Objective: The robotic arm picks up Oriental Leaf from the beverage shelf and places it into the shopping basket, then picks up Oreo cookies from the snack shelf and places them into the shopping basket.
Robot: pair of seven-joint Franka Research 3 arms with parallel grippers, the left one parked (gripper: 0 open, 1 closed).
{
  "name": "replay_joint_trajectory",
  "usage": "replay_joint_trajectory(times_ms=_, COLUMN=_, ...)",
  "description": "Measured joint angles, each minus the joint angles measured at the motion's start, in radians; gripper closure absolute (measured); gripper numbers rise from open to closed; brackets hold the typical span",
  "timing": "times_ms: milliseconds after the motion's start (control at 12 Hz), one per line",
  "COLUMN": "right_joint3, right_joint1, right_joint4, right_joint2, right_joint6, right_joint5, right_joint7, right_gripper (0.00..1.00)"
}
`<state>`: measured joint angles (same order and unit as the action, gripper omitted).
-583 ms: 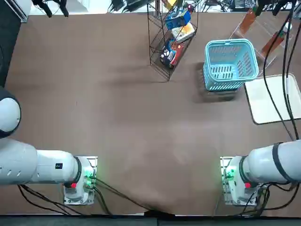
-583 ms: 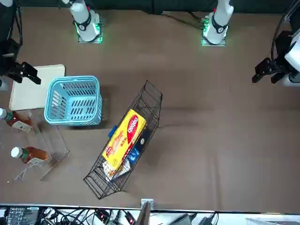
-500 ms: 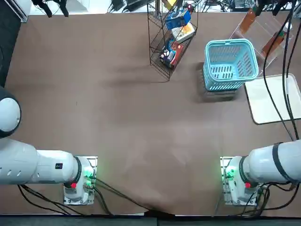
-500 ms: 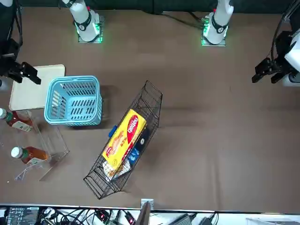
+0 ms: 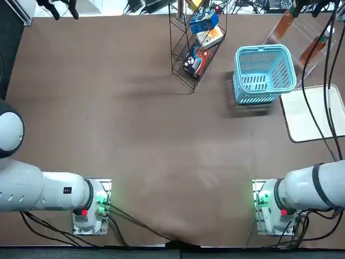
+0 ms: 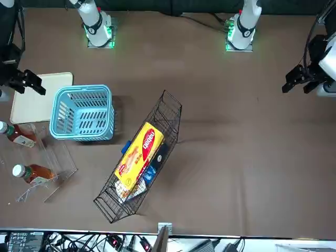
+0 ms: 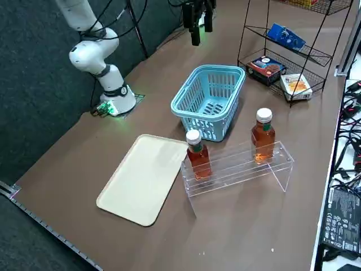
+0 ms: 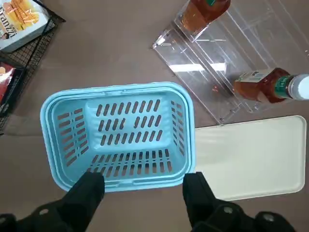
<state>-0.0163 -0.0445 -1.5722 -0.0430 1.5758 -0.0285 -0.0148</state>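
My right gripper [image 8: 143,180] hangs open and empty, high above the near rim of the light blue shopping basket [image 8: 116,91], which holds nothing. In the front view the gripper [image 6: 30,82] shows beside the basket [image 6: 80,90]. Two Oriental Leaf bottles [image 7: 197,155] [image 7: 263,135] stand upright in the clear beverage shelf [image 7: 237,169], just beyond the basket [image 7: 208,70]. The blue Oreo cookies packet [image 7: 286,35] lies on an upper tier of the black wire snack shelf [image 7: 254,34], to the basket's other side.
A cream tray [image 7: 141,178] lies flat next to the basket and the beverage shelf. The snack shelf also holds an orange-and-white box [image 7: 295,84], a dark red packet [image 7: 266,66] and a yellow packet [image 6: 140,152]. Black cables [image 5: 323,81] hang high above the tray.
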Motion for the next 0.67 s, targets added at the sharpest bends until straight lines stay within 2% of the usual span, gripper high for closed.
replay_joint_trajectory(times_ms=667, right_joint3=0.000, right_joint1=0.003, right_joint4=0.000, right_joint2=0.002, right_joint6=0.000, right_joint5=0.001, right_joint7=0.002, right_gripper=0.00)
